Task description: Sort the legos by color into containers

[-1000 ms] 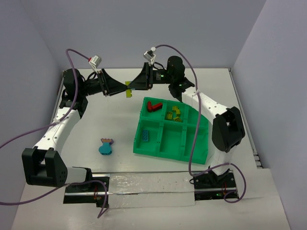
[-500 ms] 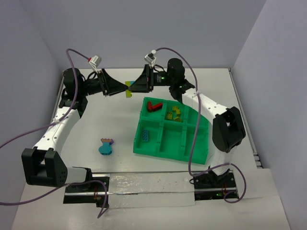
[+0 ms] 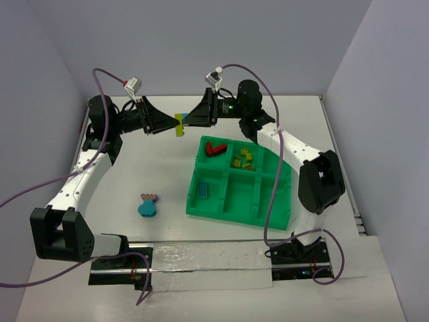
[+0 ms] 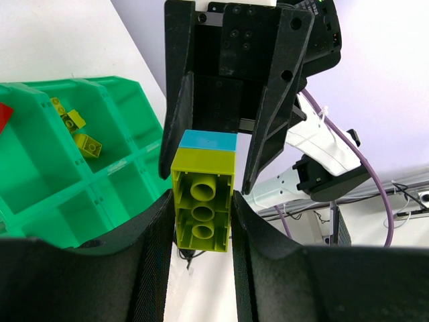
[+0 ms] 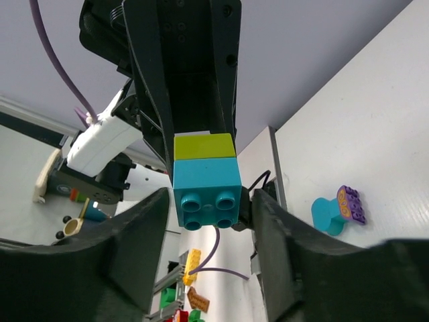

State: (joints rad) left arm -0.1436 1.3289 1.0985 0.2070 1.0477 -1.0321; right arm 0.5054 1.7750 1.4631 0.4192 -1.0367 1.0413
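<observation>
**Left hand** [image 3: 169, 123]: closed on the yellow-green brick [image 4: 203, 194], one finger on each long side. The brick's hollow underside faces this wrist.

**Right hand** [image 3: 190, 119]: points straight at the left hand, tip to tip. Its fingers flank the cyan brick [image 5: 206, 191] a little over half open, still closing. The pads do not yet press on it.

**Held item:** a two-colour stack, with the cyan brick seated on the far face of the yellow-green one. It hangs in the air above the tabletop [image 3: 161, 168], just beyond the far-left corner of the tray [image 3: 228, 216].

**Key relation:** the stacking axis runs along the line from hand to hand. The yellow-green brick's long side lies across that line. The seam sits between the two sets of fingertips, so separating the bricks likely calls for a straight pull apart along that line.

**Tray contents:**
- red bricks [image 3: 214, 148] in the far-left compartment
- yellow-green bricks [image 3: 242, 158] in the far-middle compartment
- a blue brick [image 3: 204, 190] in the near-left compartment

The right hand is on the tray's side of the stack.

**Loose item:** a cyan and purple cluster [image 3: 148, 204] lies on the tabletop left of the tray, well apart from both hands.
</observation>
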